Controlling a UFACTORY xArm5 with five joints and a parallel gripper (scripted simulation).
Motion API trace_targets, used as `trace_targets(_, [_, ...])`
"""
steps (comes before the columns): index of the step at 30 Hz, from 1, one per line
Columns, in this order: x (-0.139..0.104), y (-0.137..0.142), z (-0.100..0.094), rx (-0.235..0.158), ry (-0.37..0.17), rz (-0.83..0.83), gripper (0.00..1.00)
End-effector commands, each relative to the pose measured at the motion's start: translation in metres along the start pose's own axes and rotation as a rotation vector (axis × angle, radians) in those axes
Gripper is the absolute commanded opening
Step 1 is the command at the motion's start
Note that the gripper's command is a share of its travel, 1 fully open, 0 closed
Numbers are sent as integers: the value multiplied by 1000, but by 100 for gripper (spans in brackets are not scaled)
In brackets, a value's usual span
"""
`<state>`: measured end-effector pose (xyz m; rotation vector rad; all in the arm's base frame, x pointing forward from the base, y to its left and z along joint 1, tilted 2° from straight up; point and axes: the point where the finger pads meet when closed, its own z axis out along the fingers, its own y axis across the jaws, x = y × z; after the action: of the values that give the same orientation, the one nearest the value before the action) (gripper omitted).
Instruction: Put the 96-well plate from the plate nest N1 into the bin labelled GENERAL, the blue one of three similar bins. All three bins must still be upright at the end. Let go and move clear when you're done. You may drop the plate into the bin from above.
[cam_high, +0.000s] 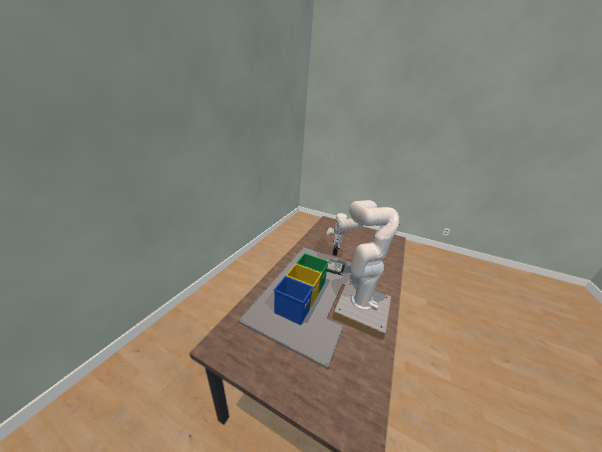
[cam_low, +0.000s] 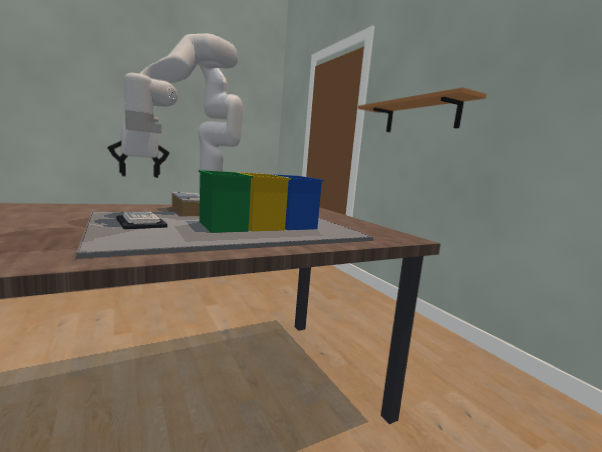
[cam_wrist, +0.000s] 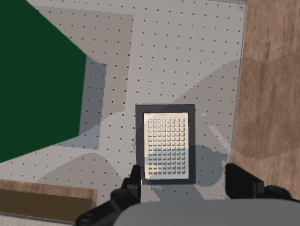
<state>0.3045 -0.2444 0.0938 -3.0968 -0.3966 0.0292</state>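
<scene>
The white 96-well plate (cam_wrist: 167, 145) (cam_low: 141, 217) sits in the dark plate nest N1 (cam_wrist: 140, 131) (cam_low: 159, 225) on the grey board; both are small in the top view. My gripper (cam_low: 140, 175) (cam_wrist: 182, 178) (cam_high: 335, 252) is open and empty, high above the plate. In the wrist view its fingers stand at the lower edge of the nest, reaching farther to the right of it than to the left. The blue bin (cam_high: 291, 303) (cam_low: 303, 205) stands upright at the end of the row. What is inside it is hidden.
The yellow bin (cam_high: 316, 294) (cam_low: 269, 204) stands between the blue bin and the green bin (cam_low: 225, 204) (cam_wrist: 40, 90), all upright in a close row. The green bin is nearest the nest. The arm's base block (cam_high: 357, 322) stands beside the grey board (cam_high: 320, 345).
</scene>
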Motion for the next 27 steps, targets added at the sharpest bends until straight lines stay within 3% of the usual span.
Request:
trace_targets(1, [1, 1, 5, -2, 2, 0, 100])
trace_targets(27, [1, 1, 44, -2, 2, 0, 100])
